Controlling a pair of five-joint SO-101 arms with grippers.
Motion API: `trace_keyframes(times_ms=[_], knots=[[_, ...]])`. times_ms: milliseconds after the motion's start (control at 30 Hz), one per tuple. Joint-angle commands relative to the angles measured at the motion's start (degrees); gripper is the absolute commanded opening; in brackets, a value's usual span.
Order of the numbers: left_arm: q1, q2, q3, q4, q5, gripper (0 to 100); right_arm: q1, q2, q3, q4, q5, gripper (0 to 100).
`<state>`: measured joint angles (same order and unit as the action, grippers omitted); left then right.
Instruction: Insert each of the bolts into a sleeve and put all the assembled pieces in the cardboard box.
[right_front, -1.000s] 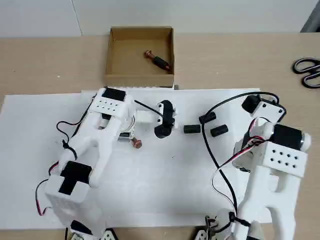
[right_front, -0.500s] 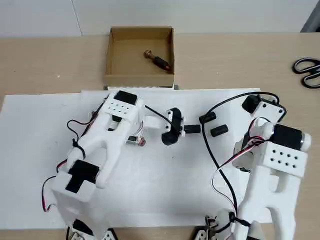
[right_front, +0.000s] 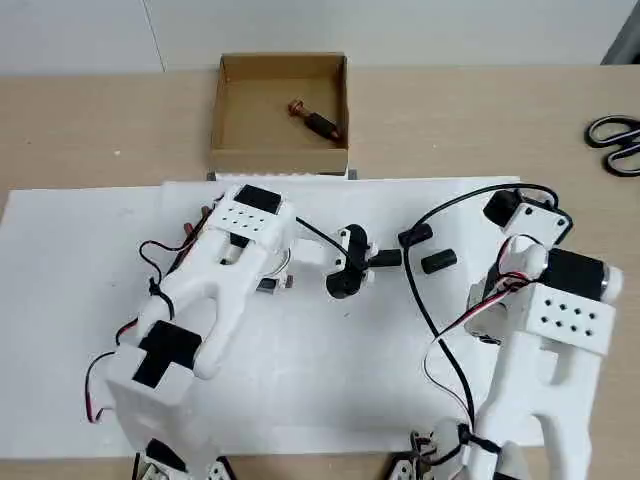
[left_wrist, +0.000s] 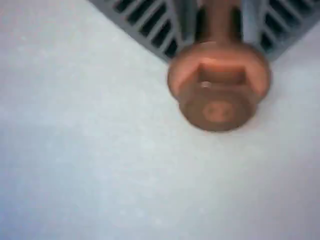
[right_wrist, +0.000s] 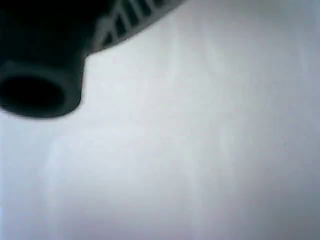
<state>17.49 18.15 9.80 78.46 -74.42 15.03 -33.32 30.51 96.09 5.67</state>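
The left arm (right_front: 215, 285) hangs over the white paper (right_front: 330, 380) on the desk, its jaws clenched on a copper bolt (left_wrist: 219, 87). The right arm (right_front: 560, 330) has its jaws grasping a black sleeve (right_wrist: 40, 92). Loose sleeves (right_front: 438, 262) lie between the arms. One assembled piece (right_front: 318, 122) sits in the cardboard box (right_front: 219, 110) on the far side.

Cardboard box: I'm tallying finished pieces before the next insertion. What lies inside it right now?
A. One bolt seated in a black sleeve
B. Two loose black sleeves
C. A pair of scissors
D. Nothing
A: in the high view the cardboard box holds a single assembled piece, copper-headed at one end and black along the rest.
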Motion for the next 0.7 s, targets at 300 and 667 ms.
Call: trace_keyframes(times_ms=[300,667], knots=[[2.46,0.18,-0.13,0.00,-0.88,5,0.48,-1.80,-0.18,-0.57,-0.35,0.3],[4.57,0.18,-0.13,0.00,-0.79,7,0.48,-1.71,-0.18,-0.66,-0.35,0.3]])
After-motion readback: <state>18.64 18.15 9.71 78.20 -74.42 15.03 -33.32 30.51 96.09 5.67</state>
